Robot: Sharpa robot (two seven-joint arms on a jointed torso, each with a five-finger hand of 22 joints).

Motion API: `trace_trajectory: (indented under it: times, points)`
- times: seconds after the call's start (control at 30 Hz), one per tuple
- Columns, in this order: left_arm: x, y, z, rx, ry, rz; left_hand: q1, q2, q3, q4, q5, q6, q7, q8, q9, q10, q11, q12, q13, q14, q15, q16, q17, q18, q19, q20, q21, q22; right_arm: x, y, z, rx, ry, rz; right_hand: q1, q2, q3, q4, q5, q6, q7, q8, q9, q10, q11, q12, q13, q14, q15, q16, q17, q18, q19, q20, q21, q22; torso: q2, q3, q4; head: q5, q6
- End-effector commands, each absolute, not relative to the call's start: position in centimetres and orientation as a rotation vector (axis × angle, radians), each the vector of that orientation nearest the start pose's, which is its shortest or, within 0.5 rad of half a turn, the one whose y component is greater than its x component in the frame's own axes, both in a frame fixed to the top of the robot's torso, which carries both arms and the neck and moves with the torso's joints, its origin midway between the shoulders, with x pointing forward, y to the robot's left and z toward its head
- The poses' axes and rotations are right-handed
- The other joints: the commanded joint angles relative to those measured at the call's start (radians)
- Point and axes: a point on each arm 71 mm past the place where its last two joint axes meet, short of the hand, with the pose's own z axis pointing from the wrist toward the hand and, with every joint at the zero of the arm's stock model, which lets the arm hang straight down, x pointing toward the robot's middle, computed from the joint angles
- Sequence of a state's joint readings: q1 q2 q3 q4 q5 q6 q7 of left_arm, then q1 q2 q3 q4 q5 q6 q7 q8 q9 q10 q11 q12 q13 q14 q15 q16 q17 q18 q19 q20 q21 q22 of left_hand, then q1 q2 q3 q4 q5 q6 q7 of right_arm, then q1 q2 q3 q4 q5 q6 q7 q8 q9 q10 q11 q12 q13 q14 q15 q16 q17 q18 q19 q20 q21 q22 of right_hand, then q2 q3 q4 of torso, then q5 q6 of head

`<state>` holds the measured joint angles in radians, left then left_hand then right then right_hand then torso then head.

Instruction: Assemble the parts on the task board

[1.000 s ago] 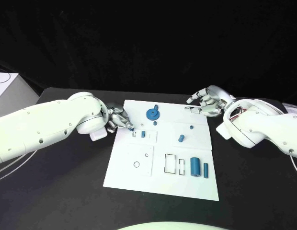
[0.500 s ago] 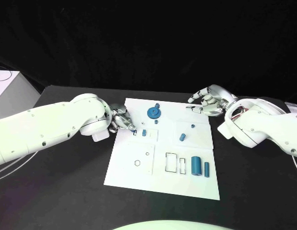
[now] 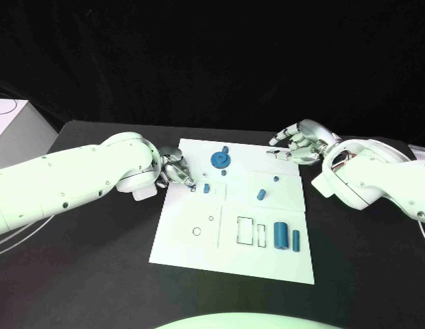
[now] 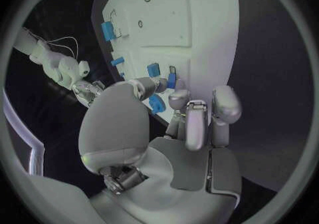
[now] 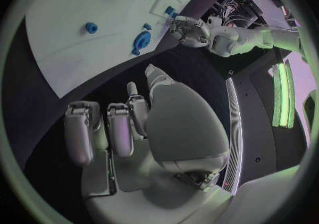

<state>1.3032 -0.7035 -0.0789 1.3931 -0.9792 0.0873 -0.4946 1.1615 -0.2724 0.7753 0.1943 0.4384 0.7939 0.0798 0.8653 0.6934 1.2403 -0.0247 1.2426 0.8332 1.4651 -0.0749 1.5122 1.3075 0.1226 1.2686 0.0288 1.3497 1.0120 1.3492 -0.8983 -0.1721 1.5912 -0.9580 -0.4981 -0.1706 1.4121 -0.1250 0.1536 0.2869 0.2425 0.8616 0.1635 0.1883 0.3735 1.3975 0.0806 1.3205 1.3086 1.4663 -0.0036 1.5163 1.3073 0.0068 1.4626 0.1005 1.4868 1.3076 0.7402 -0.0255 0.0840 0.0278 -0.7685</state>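
The left hand [image 3: 173, 171] hangs at the far part of the task board's left edge, its fingertips [image 4: 174, 98] bunched over a small blue block [image 4: 171, 80] that stands by a slot in the board. The left wrist view shows the tips touching or nearly touching that block, but whether they actually pinch it cannot be told. A second small blue block [image 4: 153, 69] sits just beyond the fingertips, and a blue gear-like wheel [image 3: 219, 162] lies a little farther out, toward the other arm.

The right hand [image 3: 297, 145] hovers off the board's far-right corner over the black surface [image 3: 371, 260], fingers loosely curled and apart, holding nothing.

The likeliest trouble is at the left fingertips. The block is small against the broad silver fingers, so a slightly off-centre closing could tip it or push it sideways across the smooth board instead of seating it. The neighbouring block is close enough to be nudged out of place by a stray finger. Pressing down at the board's edge might also shift the whole plate. The two larger blue cylinders [image 3: 282, 236] lie well away from either hand and seem safe.
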Motion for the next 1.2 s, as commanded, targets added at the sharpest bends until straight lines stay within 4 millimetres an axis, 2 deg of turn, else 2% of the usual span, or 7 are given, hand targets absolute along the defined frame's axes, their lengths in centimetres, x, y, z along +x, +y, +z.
trace_trajectory:
  times: [0.03, 1.2]
  points:
    - [51.15, 18.03, -19.7, -0.2, 2.279, -0.472, 0.0, 0.012, 0.154, -0.161, 0.004, 0.04, -0.03, -0.002, 0.12, 0.007, -0.001, 0.002, 0.0, 0.062, -0.009, -0.004, 0.096, -0.012, 0.006, 0.0, 0.004, 0.001, 48.63, -22.46, -15.87, 0.36, 1.67, 0.746, -0.007, 0.003, 0.007, 0.001, 0.004, -0.007, 0.002, 0.003, -0.001, -0.006, -0.003, 0.001, 0.062, 0.078, 0.005, -0.004, 0.16, 0.015, 0.068, 0.004, -0.006, 0.21, 0.0, -0.0007, -0.0001, -0.001, -0.002]
    - [51.07, 17.77, -19.94, -0.17, 2.296, -0.459, 0.0, 0.011, 0.153, -0.163, 0.005, 0.041, -0.03, -0.002, 0.12, 0.008, -0.002, 0.003, 0.001, 0.062, -0.009, -0.005, 0.096, -0.012, 0.007, 0.0, 0.005, 0.002, 48.63, -22.51, -15.89, 0.361, 1.672, 0.744, -0.008, 0.002, 0.009, 0.001, 0.007, -0.008, 0.002, 0.003, -0.001, -0.005, -0.003, 0.002, 0.062, 0.078, 0.005, -0.004, 0.16, 0.015, 0.068, 0.004, -0.006, 0.21, 0.0, -0.0004, 0.0001, -0.005, -0.009]
